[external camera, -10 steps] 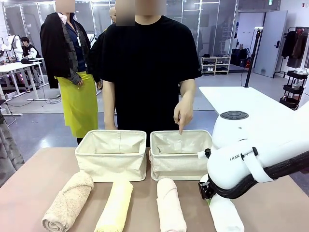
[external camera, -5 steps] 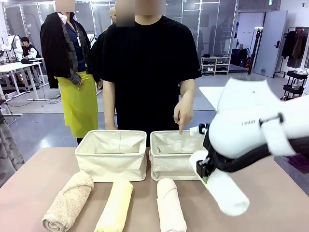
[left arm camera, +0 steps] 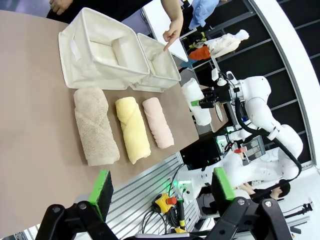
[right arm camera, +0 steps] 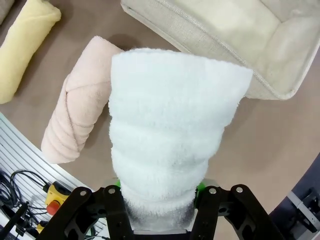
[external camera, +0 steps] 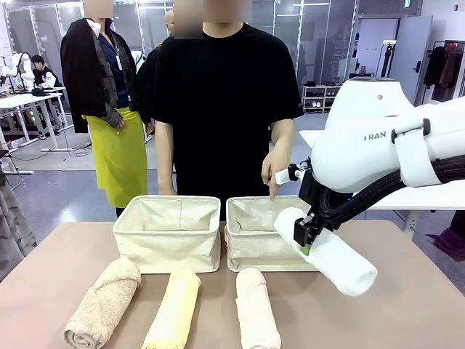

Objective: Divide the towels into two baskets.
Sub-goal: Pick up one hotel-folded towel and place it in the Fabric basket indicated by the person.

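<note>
And the right end effector point(external camera: 305, 243) is clamped on the white towel point(external camera: 330, 254), green pads pinching the roll around its middle, the whole thing up off the desk point(external camera: 407, 305) and slanting down toward the robot's side. It hangs just beside the near right corner of the right basket point(external camera: 270, 247), not yet over the opening. Across the desk, the person's hand point(external camera: 276, 167) points a finger straight down into that same basket, so the destination looks clear enough. Both baskets look empty from here; the left basket point(external camera: 168, 251) sits right next to its twin. Three rolls lie in a row on the desk in front of them: the tan towel point(external camera: 102, 302), the yellow towel point(external camera: 173, 311) and the pinkish towel point(external camera: 257, 309). The left end effector point(left arm camera: 162, 192) hangs back with its jaws wide apart, nothing between them. So this reads as the first delivery, the carry leg. What comes next, I'd say: swing the roll across and over the rim, line it up with the basket's long side so the overhanging ends don't catch the soft wall, then let go.
</note>
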